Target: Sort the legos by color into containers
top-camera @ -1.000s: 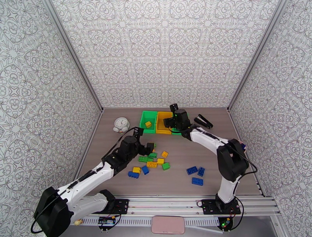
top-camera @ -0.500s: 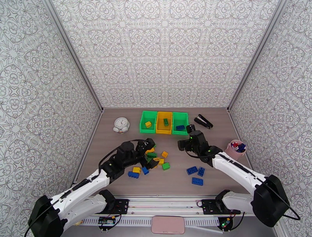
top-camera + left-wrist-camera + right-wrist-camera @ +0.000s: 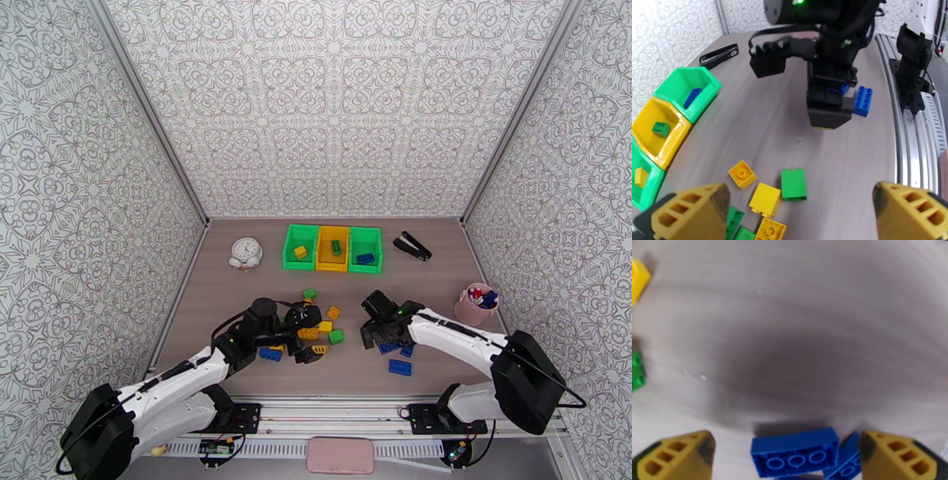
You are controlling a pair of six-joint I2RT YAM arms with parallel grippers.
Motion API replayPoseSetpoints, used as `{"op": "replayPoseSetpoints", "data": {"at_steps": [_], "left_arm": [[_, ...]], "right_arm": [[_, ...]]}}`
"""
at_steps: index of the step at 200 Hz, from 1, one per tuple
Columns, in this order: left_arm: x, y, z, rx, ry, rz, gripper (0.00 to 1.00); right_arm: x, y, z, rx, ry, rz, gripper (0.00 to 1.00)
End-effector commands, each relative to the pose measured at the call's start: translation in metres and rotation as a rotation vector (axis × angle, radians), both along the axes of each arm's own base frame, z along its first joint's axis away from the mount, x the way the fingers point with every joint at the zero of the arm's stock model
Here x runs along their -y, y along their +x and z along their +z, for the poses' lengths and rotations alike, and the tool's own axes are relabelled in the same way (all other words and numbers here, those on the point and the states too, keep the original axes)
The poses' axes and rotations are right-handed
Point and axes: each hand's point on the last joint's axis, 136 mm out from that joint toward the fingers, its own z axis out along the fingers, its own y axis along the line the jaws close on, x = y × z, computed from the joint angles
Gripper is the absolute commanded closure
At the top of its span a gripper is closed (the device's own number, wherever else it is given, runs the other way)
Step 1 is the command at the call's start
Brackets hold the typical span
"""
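Hanging low over a pile of yellow and green legos (image 3: 320, 325), the left gripper (image 3: 306, 335) has its fingers (image 3: 691, 209) spread wide, and nothing is between them. From its wrist camera, a green brick (image 3: 793, 184) and a yellow brick (image 3: 765, 199) lie on the table (image 3: 750, 118) just ahead of it.

The right gripper (image 3: 381, 333) is low over the blue legos near the front of the table. Its fingers (image 3: 900, 455) are wide apart too. A blue brick (image 3: 794, 451) lies flat between them with a gap on each side, so it is not held. A second blue brick (image 3: 847, 461) lies just beside it. A lone blue brick (image 3: 400, 367) lies closer to the arms.

The three containers (image 3: 332, 229) stand joined in a row at the back. The left green one holds a small yellow lego (image 3: 300, 252), the yellow one a small green lego (image 3: 336, 247), and the right green one a small blue lego (image 3: 364, 258). A white clock (image 3: 246, 253) stands left of them, a black stapler (image 3: 412, 245) lies right of them, and a pink cup (image 3: 474, 304) stands near the right wall.
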Motion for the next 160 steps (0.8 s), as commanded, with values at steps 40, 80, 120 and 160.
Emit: {"op": "replayPoseSetpoints", "data": {"at_steps": [40, 80, 120, 160], "left_arm": [[0.010, -0.006, 0.009, 0.035, -0.040, -0.079, 0.00], [0.010, -0.004, 0.012, 0.035, -0.063, -0.084, 0.00], [0.008, -0.003, 0.012, 0.021, -0.066, -0.083, 0.00], [0.004, 0.000, 0.017, 0.046, -0.080, -0.046, 0.00]], "right_arm": [[0.001, -0.025, -0.025, -0.139, 0.004, 0.028, 0.03], [0.007, -0.029, -0.025, -0.140, -0.010, 0.011, 0.18], [0.008, -0.024, -0.022, -0.112, -0.015, -0.009, 0.38], [0.005, -0.010, -0.005, -0.030, 0.007, -0.023, 0.44]]}}
